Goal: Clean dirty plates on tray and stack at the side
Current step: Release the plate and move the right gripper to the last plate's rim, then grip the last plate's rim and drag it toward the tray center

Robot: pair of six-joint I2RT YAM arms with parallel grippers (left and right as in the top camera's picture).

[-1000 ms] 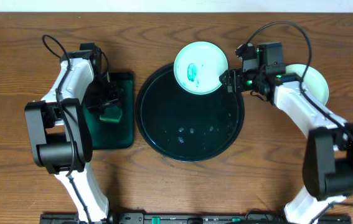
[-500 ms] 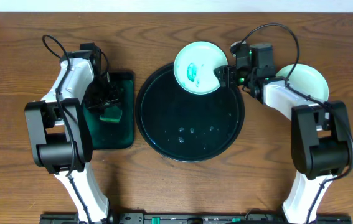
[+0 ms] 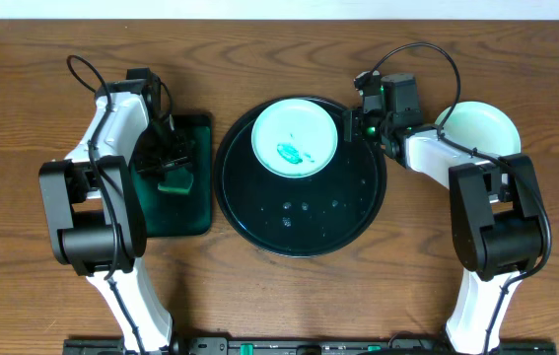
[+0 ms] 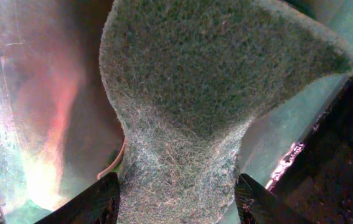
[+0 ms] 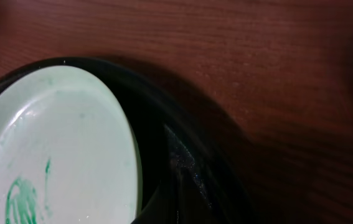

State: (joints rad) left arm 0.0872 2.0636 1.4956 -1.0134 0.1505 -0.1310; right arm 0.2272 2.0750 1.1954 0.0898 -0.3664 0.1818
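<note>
A pale-aqua plate (image 3: 294, 138) with a teal-green smear lies flat in the upper part of the round black tray (image 3: 299, 212). My right gripper (image 3: 350, 124) is shut at the tray's upper right rim, just off the plate's right edge. In the right wrist view the plate (image 5: 58, 143) lies left of my dark fingers, inside the tray rim (image 5: 132, 71), not between them. A second plate (image 3: 484, 128) rests on the table at the far right, partly behind my right arm. My left gripper (image 3: 173, 168) is part open around a green sponge (image 4: 213, 81), which is pinched between both fingers (image 4: 95, 199).
The sponge (image 3: 174, 180) hangs over a rectangular dark green tray (image 3: 192, 212) left of the black tray. Water droplets dot the black tray's middle. Bare wooden table lies in front of both trays.
The smeared plate has slid from the tray's upper rim down and left into the tray. My right gripper has shut and shifted slightly left. The left arm has not moved.
</note>
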